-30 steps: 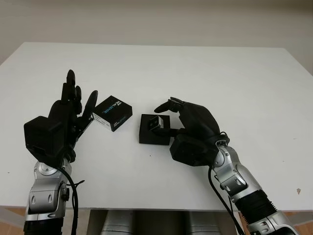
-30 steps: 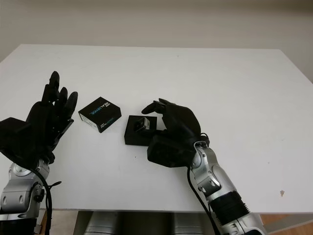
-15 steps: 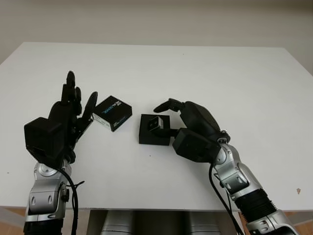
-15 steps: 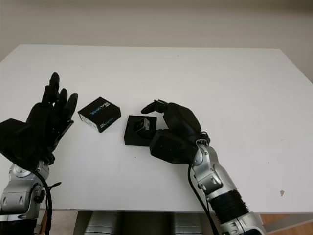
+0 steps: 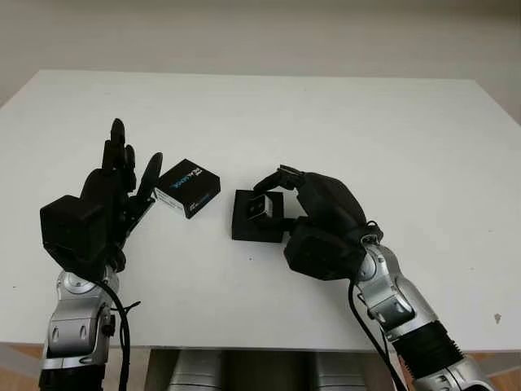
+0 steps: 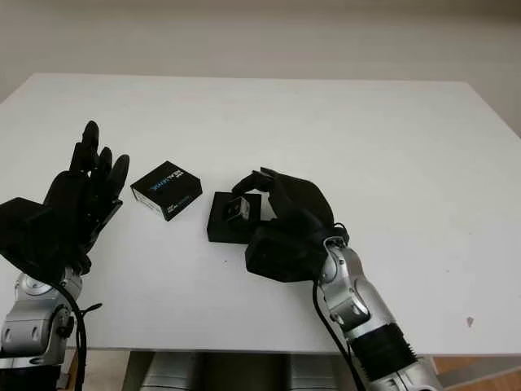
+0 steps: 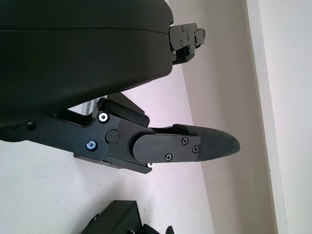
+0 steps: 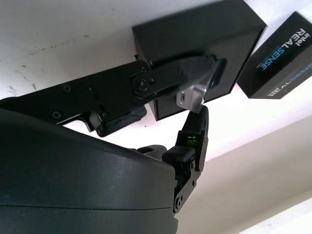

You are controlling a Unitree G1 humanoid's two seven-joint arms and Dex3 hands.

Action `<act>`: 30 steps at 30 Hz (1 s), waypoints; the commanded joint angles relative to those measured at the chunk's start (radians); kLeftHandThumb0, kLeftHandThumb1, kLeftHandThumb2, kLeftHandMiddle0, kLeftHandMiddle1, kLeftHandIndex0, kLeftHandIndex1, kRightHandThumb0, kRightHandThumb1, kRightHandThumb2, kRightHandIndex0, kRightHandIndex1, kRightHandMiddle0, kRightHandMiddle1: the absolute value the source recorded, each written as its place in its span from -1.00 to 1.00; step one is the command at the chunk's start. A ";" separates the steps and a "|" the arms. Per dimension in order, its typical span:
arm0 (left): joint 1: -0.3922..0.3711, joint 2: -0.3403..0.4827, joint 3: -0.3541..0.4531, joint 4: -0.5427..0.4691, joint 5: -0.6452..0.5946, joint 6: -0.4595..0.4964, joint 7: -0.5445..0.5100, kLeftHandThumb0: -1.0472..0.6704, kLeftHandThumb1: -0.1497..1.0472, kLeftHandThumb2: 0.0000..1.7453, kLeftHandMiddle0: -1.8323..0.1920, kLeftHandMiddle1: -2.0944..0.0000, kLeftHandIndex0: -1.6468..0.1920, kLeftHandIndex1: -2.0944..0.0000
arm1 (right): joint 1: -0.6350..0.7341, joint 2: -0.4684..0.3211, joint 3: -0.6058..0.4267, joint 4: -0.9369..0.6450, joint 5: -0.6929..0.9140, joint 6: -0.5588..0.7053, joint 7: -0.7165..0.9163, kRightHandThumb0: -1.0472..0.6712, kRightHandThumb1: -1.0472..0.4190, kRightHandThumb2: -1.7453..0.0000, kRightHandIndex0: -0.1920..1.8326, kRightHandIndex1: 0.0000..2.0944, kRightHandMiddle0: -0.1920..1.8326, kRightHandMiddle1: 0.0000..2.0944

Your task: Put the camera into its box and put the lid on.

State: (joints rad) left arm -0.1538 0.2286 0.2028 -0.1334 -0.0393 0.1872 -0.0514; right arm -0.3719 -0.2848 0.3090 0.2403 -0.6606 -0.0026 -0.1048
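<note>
A small silver camera is pinched between the fingers of my right hand, just over the open black box at the table's middle. In the right wrist view the camera sits between two fingertips, above the box. The black lid, printed with blue and white lettering, lies left of the box and apart from it. My left hand is open and raised at the left, close beside the lid without touching it.
The white table stretches wide behind and to the right of the box. Its front edge runs just below both forearms. The lid also appears beside the box in the right wrist view.
My right hand has curled more closely around the camera and its wrist has shifted slightly toward the box. The left hand and the lid have stayed put.
</note>
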 commanded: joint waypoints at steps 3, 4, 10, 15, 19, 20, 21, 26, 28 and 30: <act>0.009 0.006 0.002 -0.012 0.001 -0.016 -0.003 -0.62 1.00 -0.56 0.93 0.95 0.97 0.95 | -0.020 -0.010 0.010 0.088 -0.026 -0.007 -0.049 -0.34 -0.77 0.93 -0.39 -0.92 -0.29 -0.24; 0.009 0.005 0.002 -0.012 0.000 -0.016 -0.002 -0.62 1.00 -0.56 0.93 0.95 0.96 0.95 | -0.024 -0.011 0.012 0.100 -0.030 -0.010 -0.060 -0.33 -0.78 0.94 -0.39 -0.92 -0.29 -0.24; 0.010 0.004 0.003 -0.014 -0.010 -0.008 -0.008 -0.62 1.00 -0.57 0.93 0.95 0.97 0.95 | -0.041 -0.012 0.021 0.159 -0.041 -0.024 -0.103 -0.33 -0.78 0.93 -0.37 -0.92 -0.29 -0.20; 0.007 0.007 0.000 -0.012 0.004 -0.010 0.000 -0.61 1.00 -0.56 0.92 0.95 0.96 0.95 | -0.040 -0.011 0.020 0.155 -0.035 -0.023 -0.095 -0.30 -0.78 0.94 -0.36 -0.91 -0.27 -0.16; 0.002 0.003 0.003 -0.007 -0.005 -0.011 -0.004 -0.61 1.00 -0.57 0.93 0.95 0.97 0.95 | -0.037 -0.016 0.018 0.145 -0.011 -0.054 -0.068 -0.28 -0.81 0.94 -0.34 -0.92 -0.28 0.13; 0.001 0.003 0.004 -0.007 -0.007 -0.011 -0.004 -0.61 1.00 -0.57 0.93 0.95 0.97 0.95 | -0.036 -0.019 0.018 0.144 -0.005 -0.069 -0.066 -0.28 -0.81 0.94 -0.34 -0.92 -0.28 0.18; 0.001 0.003 0.003 -0.008 -0.007 -0.009 -0.003 -0.61 1.00 -0.57 0.93 0.95 0.97 0.95 | -0.035 -0.021 0.018 0.142 0.000 -0.084 -0.064 -0.28 -0.81 0.94 -0.34 -0.92 -0.29 0.22; 0.000 0.007 -0.001 -0.004 0.005 -0.012 0.000 -0.62 1.00 -0.56 0.92 0.95 0.96 0.95 | -0.023 -0.023 0.010 0.124 0.037 -0.150 -0.057 -0.28 -0.79 0.94 -0.33 -0.93 -0.30 0.29; 0.000 0.006 0.001 -0.004 0.003 -0.013 -0.001 -0.62 1.00 -0.56 0.92 0.95 0.96 0.95 | -0.017 -0.022 0.008 0.110 0.045 -0.163 -0.055 -0.28 -0.79 0.94 -0.33 -0.92 -0.30 0.30; 0.001 0.003 0.003 -0.004 0.000 -0.014 -0.001 -0.61 1.00 -0.56 0.92 0.95 0.96 0.95 | -0.011 -0.022 0.007 0.093 0.046 -0.163 -0.048 -0.29 -0.80 0.94 -0.34 -0.93 -0.31 0.30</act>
State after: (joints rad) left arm -0.1434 0.2287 0.2031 -0.1334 -0.0362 0.1836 -0.0530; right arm -0.3942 -0.3071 0.3090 0.3597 -0.6209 -0.1482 -0.1611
